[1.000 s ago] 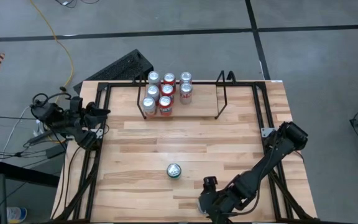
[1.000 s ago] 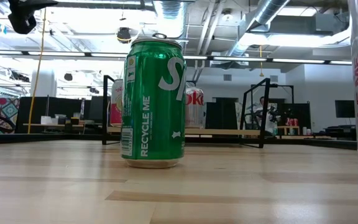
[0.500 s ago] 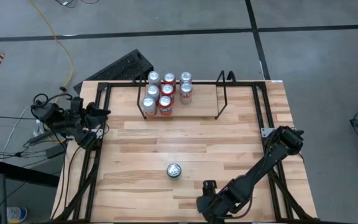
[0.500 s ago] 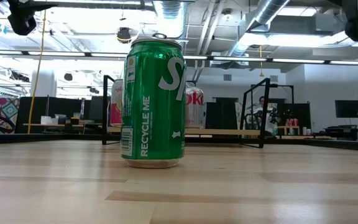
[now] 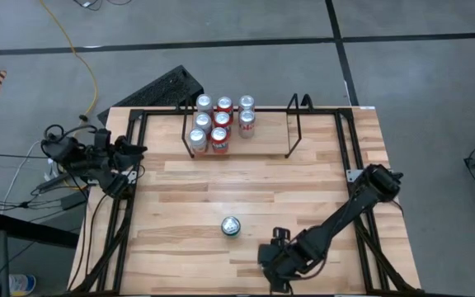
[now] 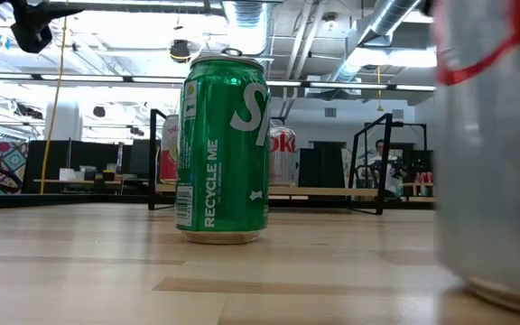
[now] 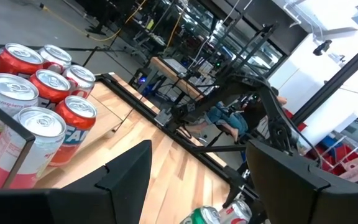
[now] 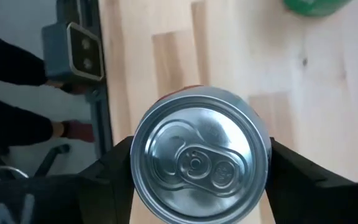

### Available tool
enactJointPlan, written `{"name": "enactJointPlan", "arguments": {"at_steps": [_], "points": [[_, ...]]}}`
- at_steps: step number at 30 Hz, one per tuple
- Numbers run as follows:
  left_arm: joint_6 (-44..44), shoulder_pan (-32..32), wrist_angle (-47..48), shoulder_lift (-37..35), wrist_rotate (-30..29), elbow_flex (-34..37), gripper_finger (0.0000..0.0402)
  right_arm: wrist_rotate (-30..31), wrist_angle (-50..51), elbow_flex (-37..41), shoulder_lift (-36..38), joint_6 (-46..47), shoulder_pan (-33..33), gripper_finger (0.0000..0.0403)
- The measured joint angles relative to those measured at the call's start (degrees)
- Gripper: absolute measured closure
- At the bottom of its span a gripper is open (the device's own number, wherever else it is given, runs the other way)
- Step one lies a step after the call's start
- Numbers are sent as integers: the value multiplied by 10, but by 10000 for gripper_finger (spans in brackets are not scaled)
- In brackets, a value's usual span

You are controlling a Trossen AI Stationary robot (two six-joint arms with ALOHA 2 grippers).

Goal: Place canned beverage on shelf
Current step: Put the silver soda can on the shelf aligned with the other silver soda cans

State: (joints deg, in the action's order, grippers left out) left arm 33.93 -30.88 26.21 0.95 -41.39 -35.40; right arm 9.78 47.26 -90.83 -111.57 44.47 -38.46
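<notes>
A silver can with red print stands upright between the fingers of my right gripper near the table's front edge; it fills the right of the low view. A green can stands on its base on the table, just left of and beyond it. The shelf stands at the table's far edge, with several red and silver cans on its left half. My left gripper is open and empty at the table's left edge. My right gripper pinches the silver can between its two fingers, on opposite sides of its wall just under the top rim. The fingers come from above, pointing down. The can is upright; whether its base rests on the table or hangs just above, I cannot tell.
A black tubular frame runs around the tabletop. The shelf's right half shows bare wood floor. Open tabletop lies between the green can and the shelf. A grey box is fixed to the frame at the front edge.
My right gripper has gone slightly toward the table's far edge, with the silver can upright in its hold. The can has come farther into the low view from the right. The green can has stayed where it was.
</notes>
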Motion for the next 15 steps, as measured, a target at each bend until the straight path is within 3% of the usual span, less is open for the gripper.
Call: {"name": "enactJointPlan", "arguments": {"at_steps": [15], "points": [[-3, 0, 5, 0, 0, 0, 155, 9, 48, 3, 27, -90, 59, 145]]}}
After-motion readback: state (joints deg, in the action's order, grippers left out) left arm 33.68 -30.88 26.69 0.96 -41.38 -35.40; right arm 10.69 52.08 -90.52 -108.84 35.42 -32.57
